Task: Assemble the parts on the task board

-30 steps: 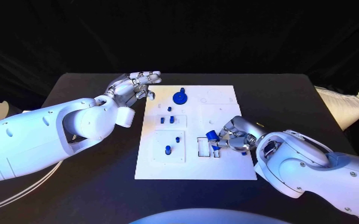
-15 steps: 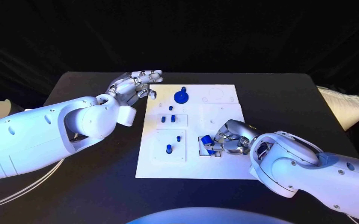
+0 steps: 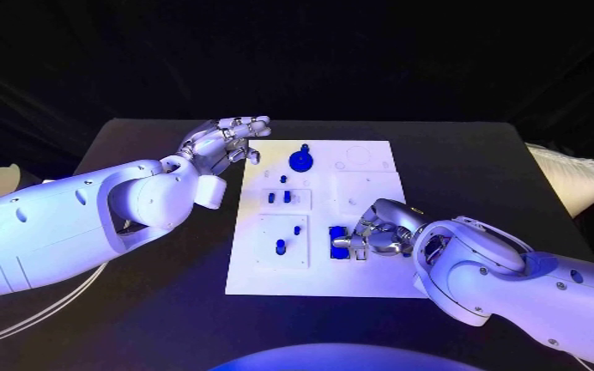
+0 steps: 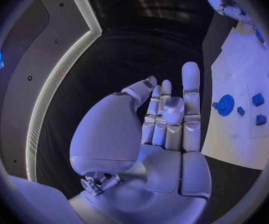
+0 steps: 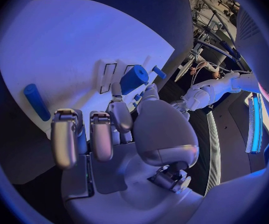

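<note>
Task board (image 3: 372,281) white, flat; small blue parts (image 3: 286,195) scattered on it

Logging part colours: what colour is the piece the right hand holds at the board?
Blue; the piece shows best in the right wrist view.

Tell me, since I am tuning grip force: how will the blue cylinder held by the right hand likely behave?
The blue cylinder looks rigid and probably light, though thicker than a finger of the right hand. Its round, smooth sides suggest it could roll on the task board if dropped, or slip in a loose pinch.
</note>
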Controlling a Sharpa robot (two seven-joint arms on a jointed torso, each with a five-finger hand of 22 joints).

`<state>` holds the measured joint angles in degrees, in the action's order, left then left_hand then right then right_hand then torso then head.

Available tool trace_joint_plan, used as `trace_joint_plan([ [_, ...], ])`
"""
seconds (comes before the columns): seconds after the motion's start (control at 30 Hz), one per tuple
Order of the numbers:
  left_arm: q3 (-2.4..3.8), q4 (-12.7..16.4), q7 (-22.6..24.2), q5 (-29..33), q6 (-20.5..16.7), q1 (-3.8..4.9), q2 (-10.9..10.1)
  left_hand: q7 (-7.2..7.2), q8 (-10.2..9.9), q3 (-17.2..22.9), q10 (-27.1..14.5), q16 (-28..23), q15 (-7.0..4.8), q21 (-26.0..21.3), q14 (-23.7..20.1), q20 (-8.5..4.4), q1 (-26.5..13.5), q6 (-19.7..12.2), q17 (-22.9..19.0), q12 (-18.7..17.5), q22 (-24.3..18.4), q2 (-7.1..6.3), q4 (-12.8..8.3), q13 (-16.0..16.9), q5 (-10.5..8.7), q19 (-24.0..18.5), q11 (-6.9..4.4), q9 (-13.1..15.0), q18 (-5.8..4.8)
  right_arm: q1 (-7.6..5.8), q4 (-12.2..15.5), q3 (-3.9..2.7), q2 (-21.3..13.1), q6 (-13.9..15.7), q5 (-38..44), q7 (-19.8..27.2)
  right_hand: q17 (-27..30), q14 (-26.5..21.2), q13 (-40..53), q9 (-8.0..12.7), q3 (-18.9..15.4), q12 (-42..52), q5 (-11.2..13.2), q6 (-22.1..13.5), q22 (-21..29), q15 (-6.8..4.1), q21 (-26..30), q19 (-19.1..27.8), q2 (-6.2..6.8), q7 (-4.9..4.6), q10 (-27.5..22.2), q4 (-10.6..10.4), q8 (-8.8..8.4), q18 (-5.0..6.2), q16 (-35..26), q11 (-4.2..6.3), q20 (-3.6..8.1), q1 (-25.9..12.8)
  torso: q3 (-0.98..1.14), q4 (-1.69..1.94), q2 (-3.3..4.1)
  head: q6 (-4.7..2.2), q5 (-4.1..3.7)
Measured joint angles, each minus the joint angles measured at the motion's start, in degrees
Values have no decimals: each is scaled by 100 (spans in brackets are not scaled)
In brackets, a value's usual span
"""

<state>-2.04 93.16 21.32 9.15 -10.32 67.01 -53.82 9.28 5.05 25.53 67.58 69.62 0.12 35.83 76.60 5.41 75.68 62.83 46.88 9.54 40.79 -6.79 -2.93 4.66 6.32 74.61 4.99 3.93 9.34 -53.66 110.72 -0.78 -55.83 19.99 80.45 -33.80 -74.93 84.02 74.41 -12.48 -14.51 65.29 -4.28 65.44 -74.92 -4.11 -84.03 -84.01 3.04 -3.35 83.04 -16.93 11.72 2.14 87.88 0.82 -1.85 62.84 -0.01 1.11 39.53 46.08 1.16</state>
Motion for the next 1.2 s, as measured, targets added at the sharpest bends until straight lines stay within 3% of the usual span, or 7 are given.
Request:
trace_joint_plan([
  [0.1,0,1,-1,0,0,0,-3,12,0,0,-23,0,18,0,-18,0,0,-12,-5,0,0,0,0,0,0,0,23,0,0,0,-24,0,0,12,85,-8,0,0,-103,-39,290,-182,118,-27,0,0,16,0,341,-26,-29,-8,-33,0,0,-29,0,-341,-1,2,-2,-8,3],
  [0.33,0,1,-2,0,0,0,-6,21,0,0,-23,0,19,0,-20,0,0,-21,-6,0,0,0,0,0,0,0,23,0,0,0,-36,0,-15,85,289,-21,1,0,-163,-60,399,-289,118,-27,1,0,39,0,442,-27,-53,-6,-33,0,0,-12,0,-441,3,7,-4,-16,4],
  [0.4,0,1,-2,0,0,0,-7,21,0,0,-23,0,19,0,-19,0,0,-21,-6,0,0,0,0,0,0,0,23,0,0,0,-10,0,-23,109,338,-21,1,0,-158,-79,497,-289,106,-27,1,0,39,0,364,-27,-53,8,-33,0,0,-12,0,-352,3,6,-4,-16,4],
  [0.57,0,-2,-3,-1,2,0,-7,21,0,0,-23,0,19,0,-20,0,0,-21,-6,0,0,0,0,0,0,0,23,0,0,1,46,0,-27,142,449,-19,1,0,-147,-147,782,-329,-16,-22,1,0,-2,0,67,-22,-53,221,-33,0,0,-12,0,597,9,2,-3,-17,2],
  [0.67,0,-3,-3,-1,3,0,-7,21,0,0,-23,0,19,0,-19,0,0,-21,-6,0,0,0,0,0,0,0,23,0,0,2,42,-1,-13,146,524,-17,1,-21,-152,-177,867,-362,-16,19,1,-20,-6,0,-5,-22,-65,376,-33,0,23,-24,0,904,8,2,-2,-13,-10],
  [0.9,0,-4,-4,-1,8,0,-3,21,0,0,-23,0,19,0,-20,0,0,-21,-5,0,-5,0,0,0,0,0,23,0,0,4,-36,-1,64,116,697,-22,2,-21,-172,-210,885,-389,-16,19,1,-20,-29,0,-46,-21,-50,549,-33,0,23,-10,0,1158,4,10,-2,-11,-35],
  [1.2,0,-7,-8,-1,15,0,-9,21,0,0,-22,0,19,0,-19,0,0,-21,-10,0,-5,0,0,0,0,0,22,0,0,31,-17,2,17,93,875,-31,2,0,-164,-224,869,-398,-38,19,2,-40,-29,0,-63,-21,-50,564,-33,0,23,-9,0,1199,4,13,-3,-9,-36],
])
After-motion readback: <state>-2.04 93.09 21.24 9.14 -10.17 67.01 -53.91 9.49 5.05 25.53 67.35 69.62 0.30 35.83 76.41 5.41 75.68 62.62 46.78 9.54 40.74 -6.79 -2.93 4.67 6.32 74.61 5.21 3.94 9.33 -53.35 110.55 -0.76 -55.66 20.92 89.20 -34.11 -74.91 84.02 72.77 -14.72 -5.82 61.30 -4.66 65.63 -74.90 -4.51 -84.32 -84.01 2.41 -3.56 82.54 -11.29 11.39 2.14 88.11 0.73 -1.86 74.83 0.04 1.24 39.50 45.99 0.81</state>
